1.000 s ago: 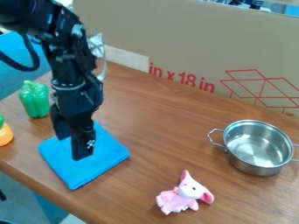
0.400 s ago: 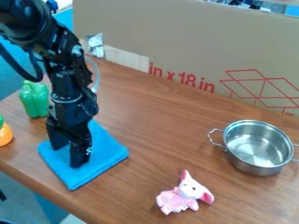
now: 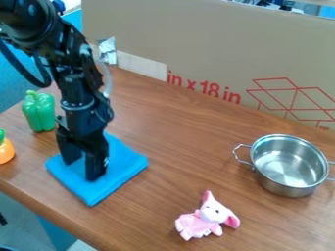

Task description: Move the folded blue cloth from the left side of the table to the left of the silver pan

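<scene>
The black gripper (image 3: pixel 83 169) points down onto the folded blue cloth (image 3: pixel 120 167) at the left of the table. Its two fingers stand apart, with blue fabric visible between them, and their tips appear to touch the cloth. A green bell pepper toy (image 3: pixel 39 112) stands behind and to the left of the gripper. Nearer the left edge is an orange toy with a green top (image 3: pixel 6 150). The pink and white plush animal (image 3: pixel 204 219) lies at the front, right of the cloth.
A metal pot (image 3: pixel 289 166) with two side handles stands on the right of the wooden table (image 3: pixel 173 142). Along the back rises a large cardboard panel (image 3: pixel 209 49). The table's front edge runs diagonally just below the cloth.
First the gripper lowered onto the cloth and toward the front edge. Since then it has shifted slightly back and right, and the cloth has slid the same way.
</scene>
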